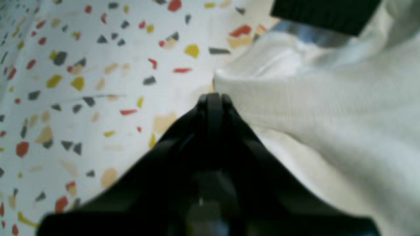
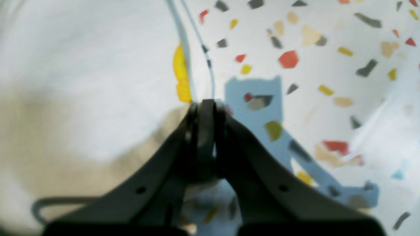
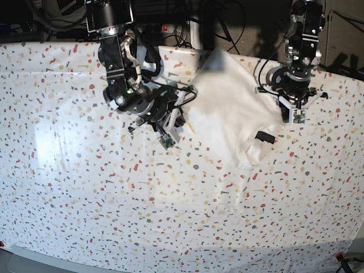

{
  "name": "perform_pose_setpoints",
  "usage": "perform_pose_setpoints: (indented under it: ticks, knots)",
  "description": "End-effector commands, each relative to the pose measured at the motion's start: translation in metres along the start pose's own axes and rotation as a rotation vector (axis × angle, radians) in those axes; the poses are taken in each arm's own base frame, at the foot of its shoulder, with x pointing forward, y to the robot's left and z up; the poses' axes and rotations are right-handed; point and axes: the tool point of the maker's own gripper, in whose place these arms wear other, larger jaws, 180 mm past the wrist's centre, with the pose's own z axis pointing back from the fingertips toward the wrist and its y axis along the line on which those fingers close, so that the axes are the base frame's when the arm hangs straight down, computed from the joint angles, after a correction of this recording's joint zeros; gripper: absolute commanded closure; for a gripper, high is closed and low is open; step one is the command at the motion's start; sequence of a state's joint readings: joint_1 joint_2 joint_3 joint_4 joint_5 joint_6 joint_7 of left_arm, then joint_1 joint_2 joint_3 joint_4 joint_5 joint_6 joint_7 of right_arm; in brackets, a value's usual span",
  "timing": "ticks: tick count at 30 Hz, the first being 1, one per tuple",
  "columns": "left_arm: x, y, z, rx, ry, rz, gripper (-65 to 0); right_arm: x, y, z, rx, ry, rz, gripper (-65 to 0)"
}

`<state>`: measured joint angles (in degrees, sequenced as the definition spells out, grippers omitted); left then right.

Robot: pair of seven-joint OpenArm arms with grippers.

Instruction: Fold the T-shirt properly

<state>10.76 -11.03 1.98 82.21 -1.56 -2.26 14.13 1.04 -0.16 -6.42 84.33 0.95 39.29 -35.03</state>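
Here, T-shirt (image 3: pixel 230 108) edges in both shut grippers, tablecloth (image 3: pixel 114 216) around.

The white T-shirt (image 3: pixel 233 111) hangs stretched and tilted between the two arms at the far side of the scene, right of centre, plain side showing, its lower corner drooping toward the table.

In the base view the T-shirt (image 3: pixel 233 111) hangs over the desk (image 3: pixel 85 199) in the upper middle of the frame, between the right tool (image 3: pixel 181 114) at its left edge and the left tool (image 3: pixel 282 116) at its right edge.
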Motion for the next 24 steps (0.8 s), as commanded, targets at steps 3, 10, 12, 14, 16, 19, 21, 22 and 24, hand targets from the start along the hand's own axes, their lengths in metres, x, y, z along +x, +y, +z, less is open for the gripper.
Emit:
perform_pose_setpoints:
  ticks: [3,10,12,14,16,19,21,22,24]
  knots:
    - [0.004,-0.008,-0.015,-0.041,0.014,0.061,0.0,0.009,0.009,0.01,0.005,-0.064,0.003,0.0]
    - [0.027,-0.029,-0.047,-0.074,-0.022,0.118,0.0,0.0,0.027,0.021,0.017,-0.098,-0.017,0.0]
    - [0.035,-0.039,-0.055,-0.095,-0.029,0.136,0.0,-0.001,0.028,0.022,0.019,-0.1,-0.02,0.0]
    - [0.044,-0.046,-0.062,-0.104,-0.041,0.154,0.0,0.001,0.028,0.022,0.019,-0.104,-0.02,0.0]
    - [0.053,-0.05,-0.068,-0.108,-0.059,0.165,0.0,0.003,0.028,0.022,0.016,-0.116,-0.024,0.0]
    - [0.066,-0.054,-0.075,-0.115,-0.074,0.176,0.0,0.004,0.025,0.022,0.002,-0.119,-0.033,0.0]
    - [0.075,-0.056,-0.079,-0.12,-0.086,0.179,0.0,0.005,0.025,0.022,0.001,-0.125,-0.033,0.0]
    - [0.079,-0.055,-0.08,-0.12,-0.092,0.178,0.0,0.006,0.025,0.022,0.001,-0.131,-0.033,0.0]
    - [0.089,-0.053,-0.083,-0.118,-0.11,0.175,0.0,0.007,0.024,0.022,0.0,-0.136,-0.033,0.0]
